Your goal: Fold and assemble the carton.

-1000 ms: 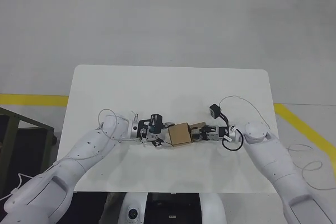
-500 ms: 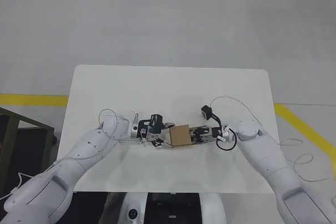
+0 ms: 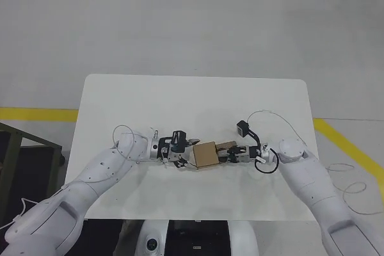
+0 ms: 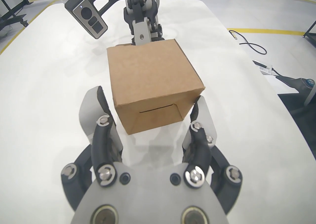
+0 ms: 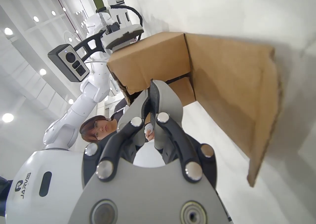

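Note:
A small brown carton (image 3: pixel 205 153) lies on the white table (image 3: pixel 192 96), between both grippers. My left gripper (image 3: pixel 183 157) stands open at its closed end (image 4: pixel 153 111), which has a slit. One finger (image 4: pixel 200 109) touches the carton's corner; the other finger (image 4: pixel 98 101) is a little apart from it. My right gripper (image 5: pixel 150 85) is shut, its tips at the carton's open end (image 5: pixel 148 67). One side flap (image 5: pixel 234 101) stands open beside it, also showing as the flap (image 3: pixel 227 144) in the top view. The right gripper (image 4: pixel 141 34) partly hides behind the carton.
The right arm's camera mount (image 3: pixel 244 126) and a thin cable (image 3: pixel 275 115) rise above the table behind the right gripper. A dark frame (image 3: pixel 13 147) stands off the table's left edge. Wide bare table lies beyond the carton.
The right gripper pushed in toward the carton half a second ago, then drew back to the right. The side flap stands out again. The left gripper held still.

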